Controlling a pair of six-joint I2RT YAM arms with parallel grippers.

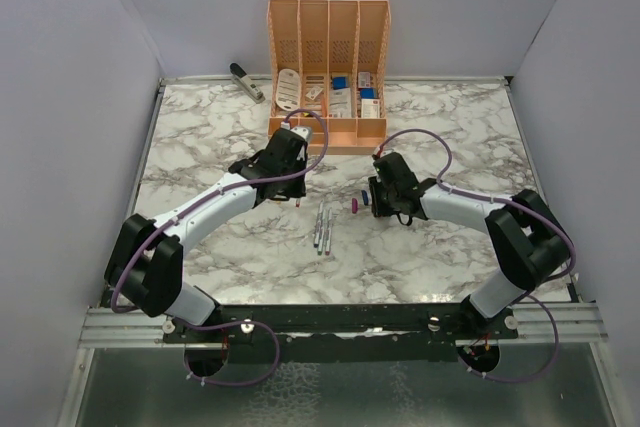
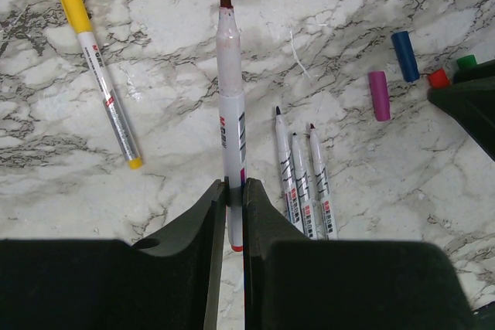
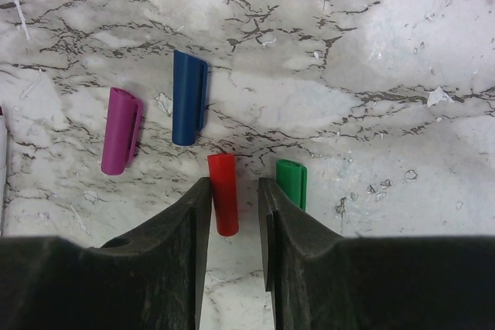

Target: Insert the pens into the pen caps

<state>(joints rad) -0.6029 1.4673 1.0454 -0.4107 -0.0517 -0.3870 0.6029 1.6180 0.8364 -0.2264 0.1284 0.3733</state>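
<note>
My left gripper (image 2: 233, 187) is shut on a whitish-grey pen (image 2: 230, 98) with a dark red tip pointing away from the wrist. Three bare pens (image 2: 302, 183) lie side by side to its right, also seen from above (image 1: 322, 227). A pen wearing the yellow cap (image 2: 104, 90) lies to the left. My right gripper (image 3: 233, 185) is open and low over the table, its jaws on either side of the lying red cap (image 3: 224, 191). The green cap (image 3: 291, 182) lies just right of it. The blue cap (image 3: 188, 98) and purple cap (image 3: 121, 130) lie to the left.
An orange organiser (image 1: 328, 67) with stationery stands at the back middle. A grey stapler (image 1: 245, 80) lies to its left. Grey walls close in the marble table (image 1: 200, 127) on both sides.
</note>
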